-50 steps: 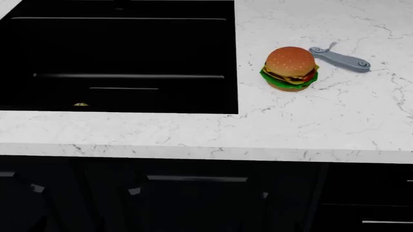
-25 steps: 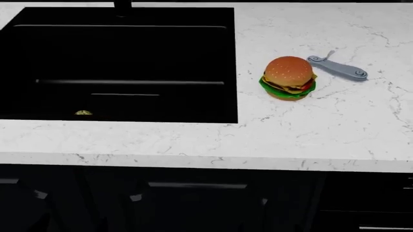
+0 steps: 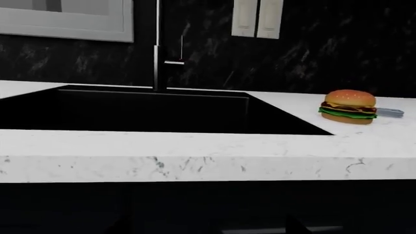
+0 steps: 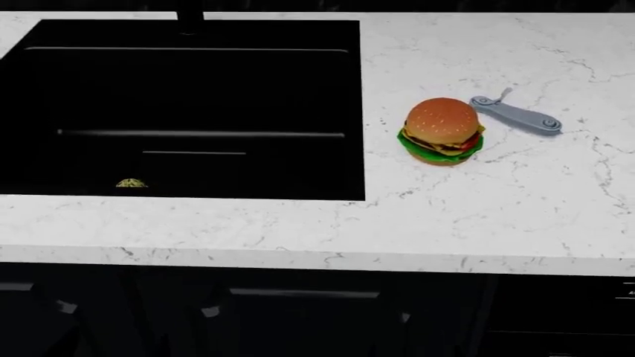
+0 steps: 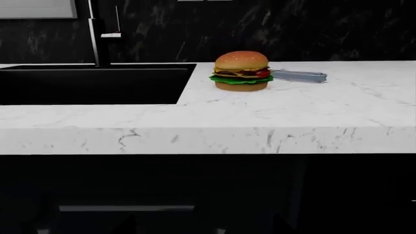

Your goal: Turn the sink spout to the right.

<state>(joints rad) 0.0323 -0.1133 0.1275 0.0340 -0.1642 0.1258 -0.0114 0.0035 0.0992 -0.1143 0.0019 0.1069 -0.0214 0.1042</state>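
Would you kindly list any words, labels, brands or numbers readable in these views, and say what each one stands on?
None: no readable text anywhere.
Round sesame-bun burger: no label.
Flat grey-blue metal utensil: no marking visible.
Slim matte-black sink spout: plain.
Two pale wall switch plates: blank.

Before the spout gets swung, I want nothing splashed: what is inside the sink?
Inside the sink, only a small yellowish object shows, near the front wall. The basin is very dark, so its floor is hard to read; the wrist views show only the walls.

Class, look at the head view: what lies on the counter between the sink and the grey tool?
A burger sits between the sink and the grey tool; the head view shows it plainly.
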